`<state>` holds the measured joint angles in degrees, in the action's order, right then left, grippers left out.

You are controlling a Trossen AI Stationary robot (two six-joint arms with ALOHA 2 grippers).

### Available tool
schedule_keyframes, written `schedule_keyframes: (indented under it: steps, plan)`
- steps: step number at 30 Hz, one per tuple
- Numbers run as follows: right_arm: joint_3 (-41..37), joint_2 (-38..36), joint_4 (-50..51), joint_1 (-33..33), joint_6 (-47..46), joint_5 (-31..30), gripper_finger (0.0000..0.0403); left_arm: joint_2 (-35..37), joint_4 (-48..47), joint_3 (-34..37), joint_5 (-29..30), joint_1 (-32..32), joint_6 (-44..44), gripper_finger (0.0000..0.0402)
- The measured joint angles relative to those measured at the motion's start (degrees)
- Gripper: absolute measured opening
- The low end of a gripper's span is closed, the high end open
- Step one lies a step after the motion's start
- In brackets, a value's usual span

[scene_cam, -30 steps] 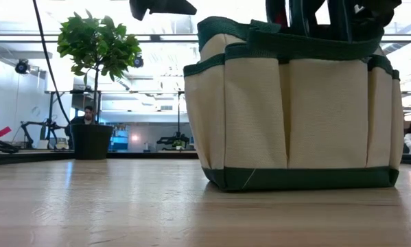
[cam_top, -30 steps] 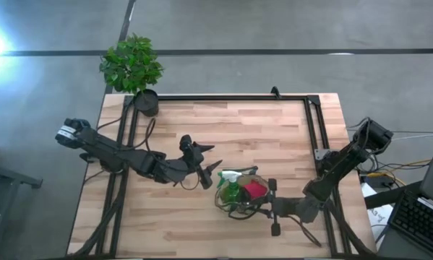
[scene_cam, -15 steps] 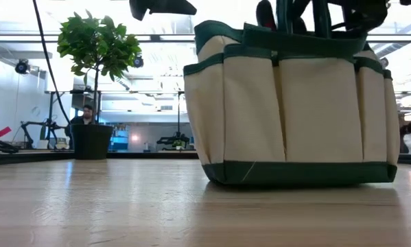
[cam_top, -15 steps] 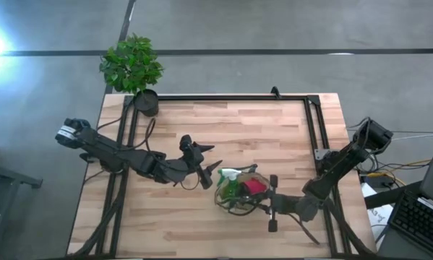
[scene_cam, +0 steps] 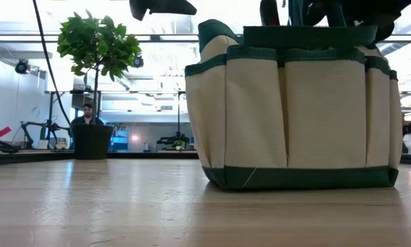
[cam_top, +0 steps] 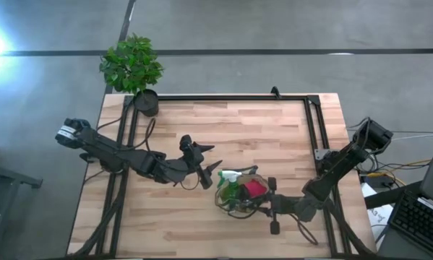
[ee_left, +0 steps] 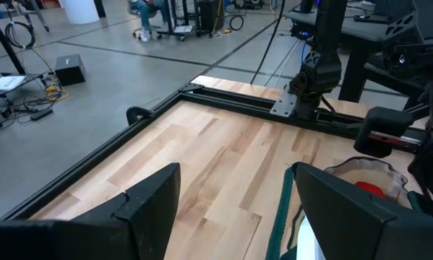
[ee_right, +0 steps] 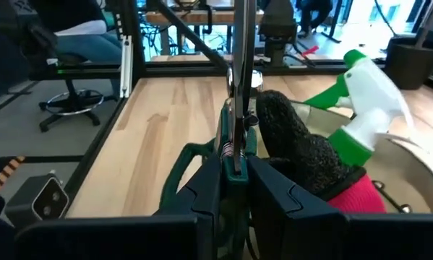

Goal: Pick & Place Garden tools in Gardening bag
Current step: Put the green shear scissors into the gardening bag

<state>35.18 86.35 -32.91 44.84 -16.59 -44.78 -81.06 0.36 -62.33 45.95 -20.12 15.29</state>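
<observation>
1. Gardening bag [cam_top: 239, 193] stands on wood table [cam_top: 202, 137], front-right of centre; green spray bottle [ee_right: 361, 101] & red-and-black item [ee_right: 314, 162] inside
2. Right gripper [ee_right: 234, 170] fingers clamped on green-handled garden shears [ee_right: 194, 155]
3. Left gripper [ee_left: 234, 209] just beside bag, fingers apart, empty
4. No readable writing or brands

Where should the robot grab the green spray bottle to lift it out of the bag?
Probably by the spray bottle's neck, just under the white trigger head, coming straight down from above. It stands upright in the gardening bag with only the top poking out, and the wider head would stop it slipping through the jaws.
</observation>
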Motion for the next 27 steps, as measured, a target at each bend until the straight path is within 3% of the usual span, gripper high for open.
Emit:
schedule_keyframes:
  steps: [18, 27]
  plan:
    - [-0.4, 3.4, -2.9, 0.4, 3.9, 7.1, 0.0037, 0.0, -0.2, 0.0, 0.0, 0.0, 0.0, 0.0278]
    - [0.0, 4.6, -6.0, 0.6, 7.0, 2.9, 0.0037, 0.0, -0.5, 0.0, 0.0, 0.0, 0.1, 0.0278]
